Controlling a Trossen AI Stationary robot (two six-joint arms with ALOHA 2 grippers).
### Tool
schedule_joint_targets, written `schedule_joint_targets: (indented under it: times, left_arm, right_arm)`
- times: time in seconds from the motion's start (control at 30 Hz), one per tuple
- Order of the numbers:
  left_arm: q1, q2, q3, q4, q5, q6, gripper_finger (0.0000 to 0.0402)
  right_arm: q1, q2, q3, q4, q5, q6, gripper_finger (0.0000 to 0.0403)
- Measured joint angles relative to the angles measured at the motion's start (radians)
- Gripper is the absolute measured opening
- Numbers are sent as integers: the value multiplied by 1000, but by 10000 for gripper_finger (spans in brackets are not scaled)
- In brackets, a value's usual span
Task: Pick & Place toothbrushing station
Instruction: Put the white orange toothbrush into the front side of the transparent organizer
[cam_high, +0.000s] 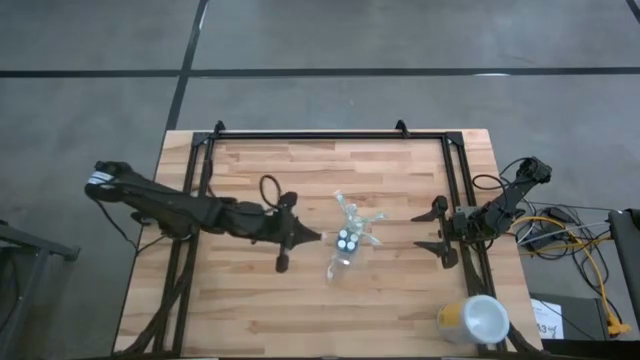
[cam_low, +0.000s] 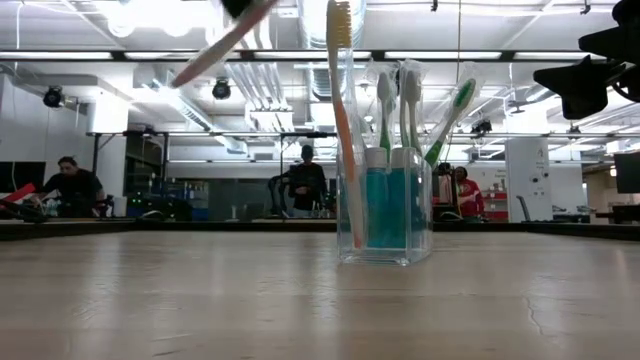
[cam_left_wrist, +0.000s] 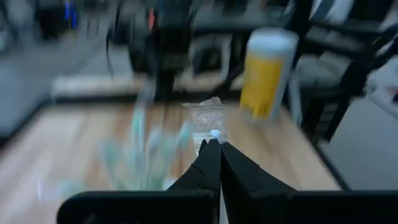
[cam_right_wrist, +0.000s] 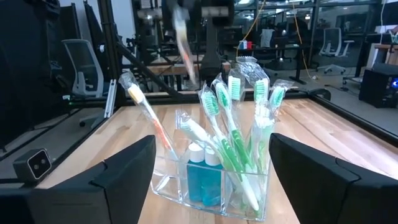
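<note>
The clear cup (cam_high: 347, 243) stands upright near the middle of the wooden surface (cam_high: 250, 300), between the two hands. It holds several toothbrushes (cam_right_wrist: 231, 124) leaning outward, bristle ends up, most with white-and-green heads and some wrapped in clear film; one with an orange handle (cam_low: 343, 130) leans against the cup's wall. Small tubes (cam_right_wrist: 200, 177) with white caps stand in the bottom of the cup; in the low and right wrist views they look teal through the plastic. No brand or writing can be read on the cup, brushes or tubes.

The left hand (cam_high: 318, 238) is just beside the cup, its fingers (cam_left_wrist: 211, 165) clenched together with the tips pointing at the cup straight ahead. In the low view a blurred orange-tinted toothbrush (cam_low: 215, 45) slants high above the surface, on the left hand's side of the cup; whether the hand grips it cannot be told.

The right hand (cam_high: 438, 232) waits well apart from the cup on the far side, released, its fingers (cam_right_wrist: 124, 168) spread wide with the cup framed between them. A yellow cup with a white top (cam_high: 473, 320) lies at the surface's corner near the right hand; no label can be read on it
</note>
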Motion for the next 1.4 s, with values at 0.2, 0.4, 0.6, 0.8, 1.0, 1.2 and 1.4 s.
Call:
schedule_joint_targets:
  times: [0.2,0.4,0.6,0.8,1.0,1.2,1.4]
  left_arm:
    - [2,-7,-49,283,141,157,2]
    - [17,35,-118,535,240,175,3]
    - [40,109,-175,826,360,148,3]
    - [56,187,-179,982,417,74,2]
    - [65,267,-179,1143,445,46,2]
    - [79,356,-179,1280,454,-4,2]
    - [95,409,-179,1331,463,-14,1]
  right_arm:
    - [0,0,0,0,0,-1,307]
    - [0,0,0,0,0,0,299]
    - [0,1,0,0,0,0,298]
    - [-1,0,0,0,0,1,307]
    - [0,0,0,0,0,0,310]
    - [0,0,0,0,0,1,302]
    - [0,-1,0,0,0,0,297]
